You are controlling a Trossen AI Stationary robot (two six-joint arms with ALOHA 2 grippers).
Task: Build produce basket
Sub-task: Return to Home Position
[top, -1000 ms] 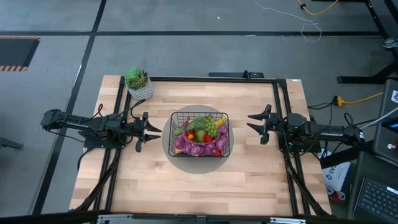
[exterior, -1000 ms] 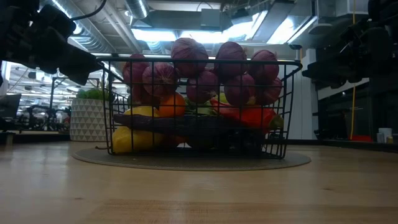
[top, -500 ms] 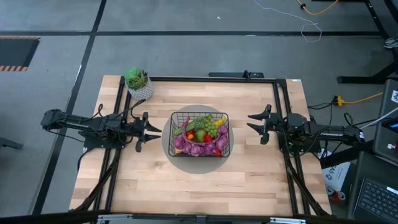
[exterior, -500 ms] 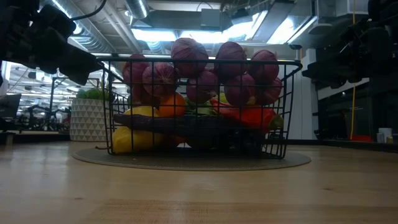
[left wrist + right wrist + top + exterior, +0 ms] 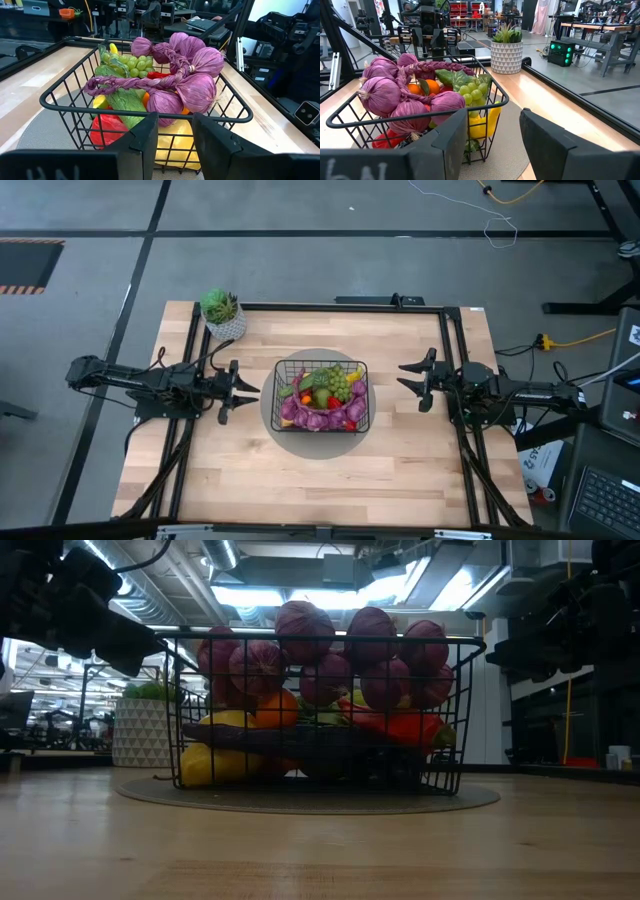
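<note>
Small black wire-mesh basket at centre of pale wooden table, upright on round grey mat. Full of toy produce, heaped above the rim.

Contents as seen:
- braided string of purple garlic bulbs on top, along the basket side nearest the table's front edge
- bunch of green grapes behind the garlic, toward the far side
- leafy green vegetable under the braid
- red pepper low against the mesh
- round orange fruit between garlic and greens
- yellow piece at the bottom, touching the wire wall

In low view, purple bulbs topmost, clear of the upper wire.

Left gripper above the table just left of the basket, pointed at it, close to the mat's edge, touching nothing. Fingers parted, nothing between them.

Right gripper on the opposite side, pointed at the basket, farther off than the left one. Fingers about half open, empty.

White patterned pot with green plant at the table's far left corner, well apart from the basket.
</note>
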